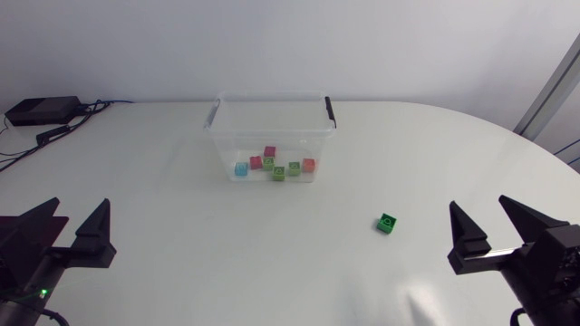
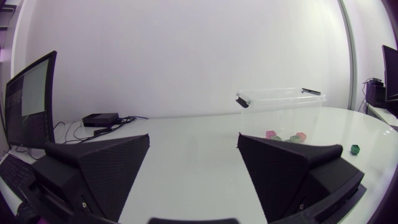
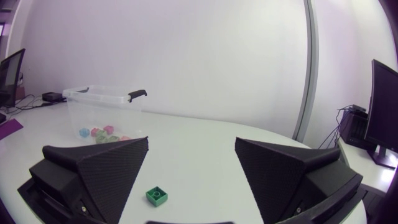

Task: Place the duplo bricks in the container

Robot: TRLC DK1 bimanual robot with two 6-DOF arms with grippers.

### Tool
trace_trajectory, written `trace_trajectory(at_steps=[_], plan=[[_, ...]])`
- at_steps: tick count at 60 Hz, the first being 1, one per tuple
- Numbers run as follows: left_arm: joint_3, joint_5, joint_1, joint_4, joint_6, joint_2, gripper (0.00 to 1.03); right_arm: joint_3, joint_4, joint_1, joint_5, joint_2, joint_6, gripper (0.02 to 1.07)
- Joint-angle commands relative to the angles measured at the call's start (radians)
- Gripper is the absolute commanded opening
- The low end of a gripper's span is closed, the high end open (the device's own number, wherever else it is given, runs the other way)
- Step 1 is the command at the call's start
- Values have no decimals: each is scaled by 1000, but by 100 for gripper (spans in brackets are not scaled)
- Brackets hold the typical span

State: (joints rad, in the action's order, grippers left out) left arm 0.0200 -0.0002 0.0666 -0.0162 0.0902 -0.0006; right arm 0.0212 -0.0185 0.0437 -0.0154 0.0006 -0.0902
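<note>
duplo bricks are almost all home. in the head view several small coloured plastic bricks [image 1: 272, 165] lie inside the clear plastic container with black handles [image 1: 270, 101], which stands at the far middle of the white desk [image 1: 163, 181]. one small green duplo brick [image 1: 388, 223] is left out on the desk, well apart from the container, toward the right side. the left tool [image 1: 82, 205] and right tool [image 1: 477, 203] sit at the near corners, both spread wide and gripping nothing.

in the left wrist view the left tool [image 2: 193, 140] gapes with nothing held. the container and the green brick lie far ahead of it.

in the right wrist view the green brick [image 3: 157, 196] sits upside down, near and ahead of the right tool, showing in the gap between its fingers but closer to one of them. the right arm looks the sensible choice for the pickup. centre the open fingers over the brick, square them to two flat sides, descend straight and close gently so it doesn't skid. then lift clear of the container's rim before letting go.
</note>
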Motion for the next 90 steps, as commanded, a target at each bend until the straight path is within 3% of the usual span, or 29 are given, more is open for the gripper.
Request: trace_trajectory(at_steps=[1, 14, 53, 69, 90], plan=[[-18, 8, 9, 10, 17, -12, 99, -21, 6, -4, -3, -7, -56, 103], [-18, 8, 9, 10, 16, -12, 99, -15, -9, 51, -4, 47, -57, 103], [-18, 8, 9, 10, 17, -12, 99, 580, -383, 61, -129, 943, 33, 103], [-18, 8, 9, 10, 17, -12, 99, 637, -374, 62, -106, 1230, 58, 103], [-18, 8, 9, 10, 17, -12, 99, 740, -380, 105, -97, 1464, 99, 103]])
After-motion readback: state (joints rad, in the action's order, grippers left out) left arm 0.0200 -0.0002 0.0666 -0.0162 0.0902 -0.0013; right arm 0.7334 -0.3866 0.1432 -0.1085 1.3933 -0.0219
